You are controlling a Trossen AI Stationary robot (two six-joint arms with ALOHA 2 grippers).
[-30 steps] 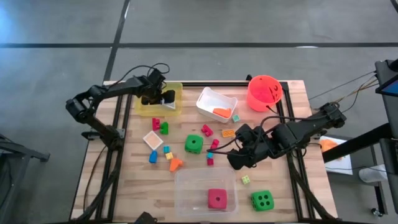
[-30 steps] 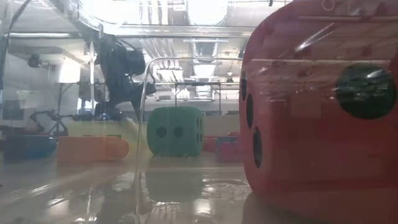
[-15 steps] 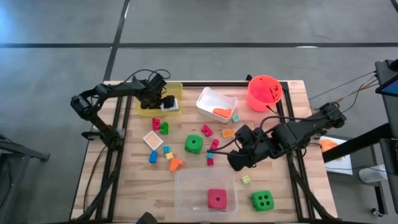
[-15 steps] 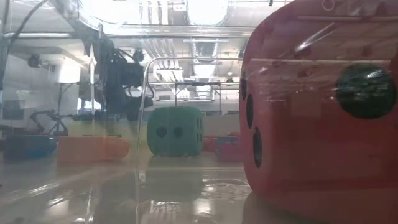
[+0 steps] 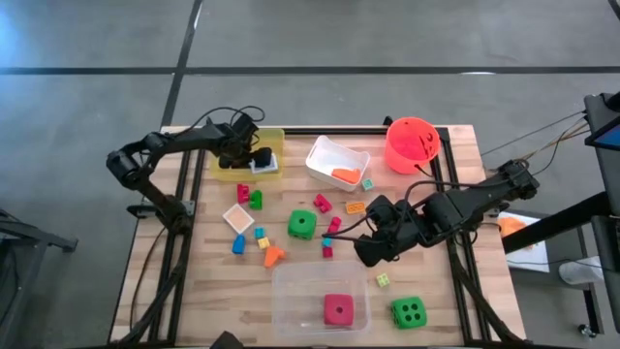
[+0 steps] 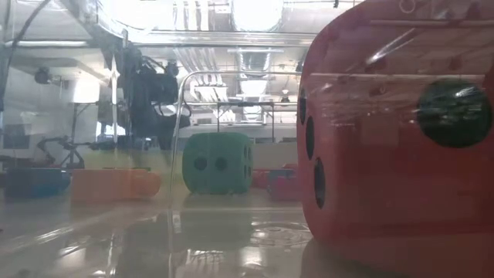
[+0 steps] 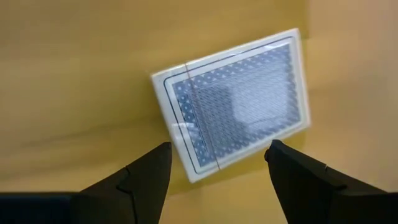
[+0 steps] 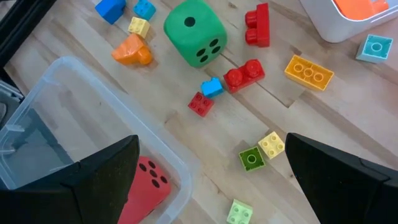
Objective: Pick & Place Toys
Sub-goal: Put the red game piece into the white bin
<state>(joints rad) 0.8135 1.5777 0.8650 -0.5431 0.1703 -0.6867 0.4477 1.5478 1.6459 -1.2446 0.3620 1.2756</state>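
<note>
A flat blue patterned tile with a white border (image 7: 239, 102) lies flat on the floor of the yellow tub (image 5: 276, 141). My left gripper (image 7: 217, 152) hangs open above it, pointing down, a finger off each side of the tile's near edge, touching nothing; it also shows in the high view (image 5: 254, 155). My right gripper (image 8: 214, 186) is open and empty above the table (image 5: 368, 247), near small blocks (image 8: 242, 74) and a green die (image 8: 194, 31). A pink die (image 5: 338, 310) sits in the clear tub (image 5: 291, 281).
A white tub (image 5: 325, 150) holds an orange piece. An orange bucket (image 5: 412, 143) stands at the far right. A second green die (image 5: 408, 312) sits near the front right. Loose blocks and a beige tile (image 5: 237, 216) lie mid-table.
My left gripper has shifted a little over the yellow tub and stands more upright in the low view. The right arm has kept still.
</note>
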